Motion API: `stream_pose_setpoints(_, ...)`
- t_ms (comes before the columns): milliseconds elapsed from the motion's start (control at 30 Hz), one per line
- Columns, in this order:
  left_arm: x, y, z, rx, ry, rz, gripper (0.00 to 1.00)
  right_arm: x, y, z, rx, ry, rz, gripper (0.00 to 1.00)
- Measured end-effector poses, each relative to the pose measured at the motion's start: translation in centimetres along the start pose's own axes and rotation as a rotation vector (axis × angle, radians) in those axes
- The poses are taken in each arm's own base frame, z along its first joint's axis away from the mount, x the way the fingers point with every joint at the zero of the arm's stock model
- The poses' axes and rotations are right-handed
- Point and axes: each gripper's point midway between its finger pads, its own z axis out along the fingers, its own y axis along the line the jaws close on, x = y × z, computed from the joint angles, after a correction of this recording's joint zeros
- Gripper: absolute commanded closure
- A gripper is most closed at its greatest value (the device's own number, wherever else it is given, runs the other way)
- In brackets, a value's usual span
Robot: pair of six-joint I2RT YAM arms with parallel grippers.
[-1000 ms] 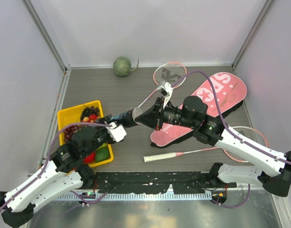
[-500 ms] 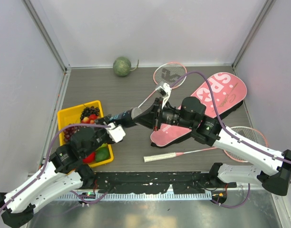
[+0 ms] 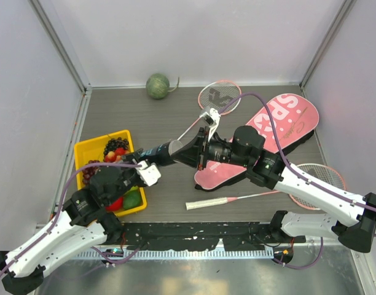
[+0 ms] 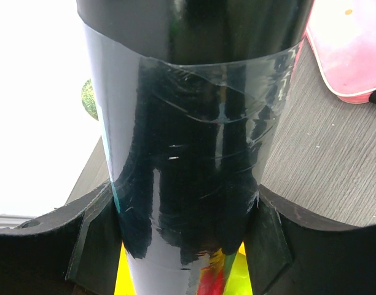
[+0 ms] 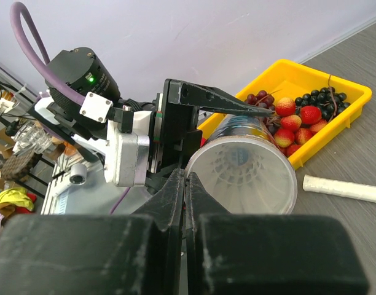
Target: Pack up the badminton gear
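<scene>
Right wrist view: working at the end of the black tube [image 5: 273,179], clamped between left fingers [image 4: 93,239], just beyond shut, empty right fingers [image 5: 174,198] at its rim. Next, probably: backing off, then bagging it.

Left wrist view: long black plastic tube [image 4: 194,153] cut off top and bottom; green round melon [image 4: 88,98] mostly hidden behind it. Top view: large pink racket bag [image 3: 286,120] partly covered by right arm. Right wrist view: whitish tube end blurred, count of any shuttlecocks inside unclear; white racket handle [image 5: 341,187] cut by right edge.
</scene>
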Motion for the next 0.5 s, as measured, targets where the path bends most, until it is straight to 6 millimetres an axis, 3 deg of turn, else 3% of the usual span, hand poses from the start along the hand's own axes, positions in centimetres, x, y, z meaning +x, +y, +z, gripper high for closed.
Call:
stream_pose_setpoints(233, -0.07, -0.05, -0.17, 0.0, -0.014, 0.006, 1.0, -0.02, 0.26, 0.04, -0.008, -0.001, 0.006, 0.84)
stream_pose_setpoints(500, -0.03, -0.08, -0.18, -0.001, -0.015, 0.006, 1.0, 0.04, 0.21, 0.13, -0.006, 0.001, 0.017, 0.95)
